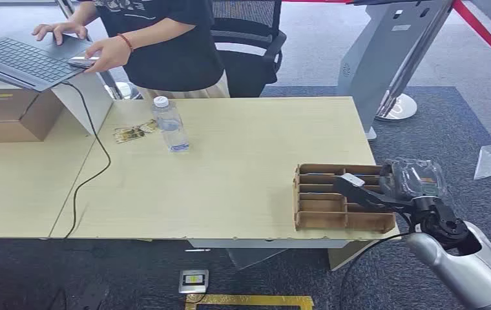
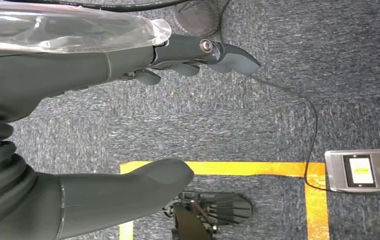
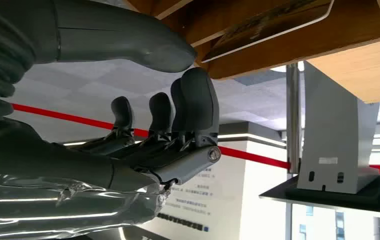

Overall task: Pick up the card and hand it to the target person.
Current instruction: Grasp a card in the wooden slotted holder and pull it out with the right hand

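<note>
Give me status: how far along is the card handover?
Done: right robot hand has reached the cardboard organizer on the table edge. In hand: its fingers are gripping a card in the organizer. Left: lift, hand to the person at the laptop.

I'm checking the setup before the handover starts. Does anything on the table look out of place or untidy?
Two cards lie loose and crooked beside the water bottle, away from the cardboard tray of slots at the table's near right corner. The laptop is propped at a tilt, and its cable trails across the table. Nothing looks spilled or broken.
</note>
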Robot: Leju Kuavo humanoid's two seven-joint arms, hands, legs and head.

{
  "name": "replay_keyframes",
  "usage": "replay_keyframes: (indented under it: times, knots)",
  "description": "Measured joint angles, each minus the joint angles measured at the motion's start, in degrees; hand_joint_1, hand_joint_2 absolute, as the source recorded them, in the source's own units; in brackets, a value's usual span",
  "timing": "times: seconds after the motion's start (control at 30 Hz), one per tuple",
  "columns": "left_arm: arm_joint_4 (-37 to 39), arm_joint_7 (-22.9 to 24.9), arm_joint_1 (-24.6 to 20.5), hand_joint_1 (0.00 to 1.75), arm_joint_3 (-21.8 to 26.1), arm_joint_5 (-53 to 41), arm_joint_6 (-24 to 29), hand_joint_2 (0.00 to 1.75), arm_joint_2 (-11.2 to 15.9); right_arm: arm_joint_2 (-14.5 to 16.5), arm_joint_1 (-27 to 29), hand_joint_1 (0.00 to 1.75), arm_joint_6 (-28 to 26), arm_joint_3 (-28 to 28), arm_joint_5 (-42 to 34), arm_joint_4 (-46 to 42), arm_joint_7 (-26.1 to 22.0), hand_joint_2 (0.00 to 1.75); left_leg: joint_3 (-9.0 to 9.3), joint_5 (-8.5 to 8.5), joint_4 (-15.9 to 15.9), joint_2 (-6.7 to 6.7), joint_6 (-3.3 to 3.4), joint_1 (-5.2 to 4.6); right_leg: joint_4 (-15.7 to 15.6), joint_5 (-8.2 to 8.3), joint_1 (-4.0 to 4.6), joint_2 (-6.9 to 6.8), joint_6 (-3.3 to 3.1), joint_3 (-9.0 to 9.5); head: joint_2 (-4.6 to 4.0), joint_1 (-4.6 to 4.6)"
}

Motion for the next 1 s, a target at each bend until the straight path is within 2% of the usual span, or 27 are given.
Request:
replay_keyframes:
  times: [0.17,0.47,1.0]
  knots:
    - [0.0,-0.1,0.0,0.0,-0.3,0.0,0.0,1.75,0.0,0.0,0.0,1.09,0.1,0.0,0.0,0.0,0.0,1.75,0.0,0.0,0.0,0.0,0.0,0.0,0.0,0.0,0.0,0.0,0.0,0.0,0.0,0.0]
    - [0.0,-0.4,0.0,0.0,-0.5,-0.2,0.0,1.75,0.0,0.1,-0.1,0.96,0.2,0.5,0.2,0.0,0.0,1.75,0.0,0.0,0.0,0.0,0.0,0.0,0.0,0.0,0.0,0.0,0.0,0.0,0.0,0.0]
    - [0.0,-0.6,0.0,0.0,-0.7,-0.4,-0.1,1.75,0.0,1.0,-1.5,0.98,0.1,1.6,0.3,1.0,-0.6,1.75,0.0,0.0,0.0,0.0,0.0,0.0,0.0,0.0,0.0,0.0,0.0,0.0,0.0,0.0]
